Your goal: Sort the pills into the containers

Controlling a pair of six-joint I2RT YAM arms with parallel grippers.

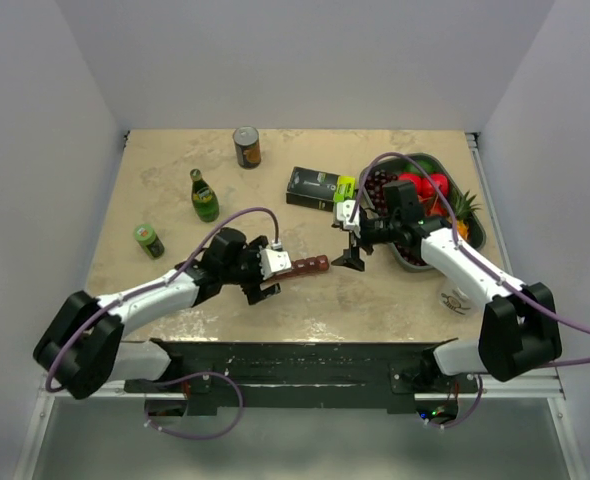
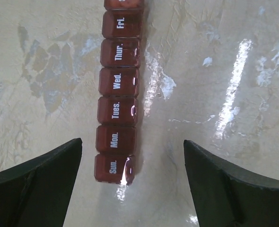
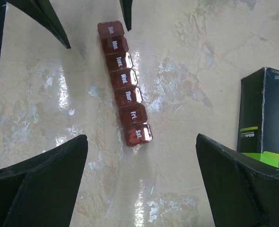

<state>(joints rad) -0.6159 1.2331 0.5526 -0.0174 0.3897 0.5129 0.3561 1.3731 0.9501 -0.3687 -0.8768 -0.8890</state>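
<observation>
Lying flat on the table, the containers form one dark red strip of seven day-marked compartments, every lid shut as far as the wrist views show. The left gripper hangs over the Sun. end with its fingers spread wide, one on each side of the strip, holding nothing. The right gripper hangs over the Sat. end, equally wide and empty. No pills show in any view, so I cannot tell where they are.

The main risk is the strip itself. It looks light and the tabletop is glossy, so a finger pressing one end would likely skid or spin it rather than pin it. The Sun. end sits nearer one left finger than the other, so closing may shove the strip sideways before clamping. Both arms aim at one narrow thing from opposite ends, and their fingertips could collide over its middle. Off to one side of the Sat. end, the black-and-green box stands near enough for a right finger to clip it.
</observation>
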